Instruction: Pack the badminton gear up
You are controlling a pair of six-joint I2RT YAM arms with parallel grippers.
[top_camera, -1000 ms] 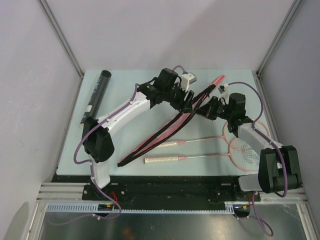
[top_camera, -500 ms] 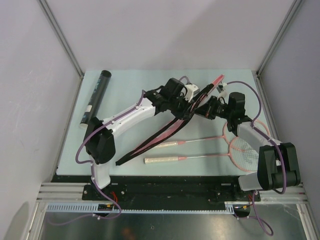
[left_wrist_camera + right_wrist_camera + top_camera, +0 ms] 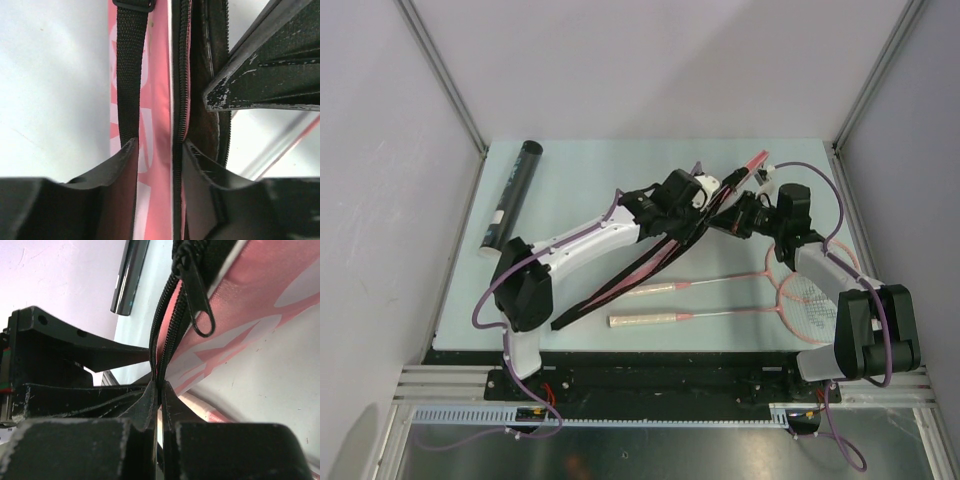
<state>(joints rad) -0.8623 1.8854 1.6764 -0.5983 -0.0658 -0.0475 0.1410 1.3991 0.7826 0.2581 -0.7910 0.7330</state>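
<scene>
While the right claw [image 3: 159, 389] pinches the zipper edge of the bag [image 3: 620, 284] at centre frame, the left claw [image 3: 159, 150] straddles it half-spread, likely to widen the mouth for the rackets [image 3: 807, 295] at lower right.

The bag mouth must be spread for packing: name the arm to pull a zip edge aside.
Left. The left tool straddles one zip edge of the bag, jaws apart, ready to close; the right tool is shut on the zip, anchoring it.
</scene>
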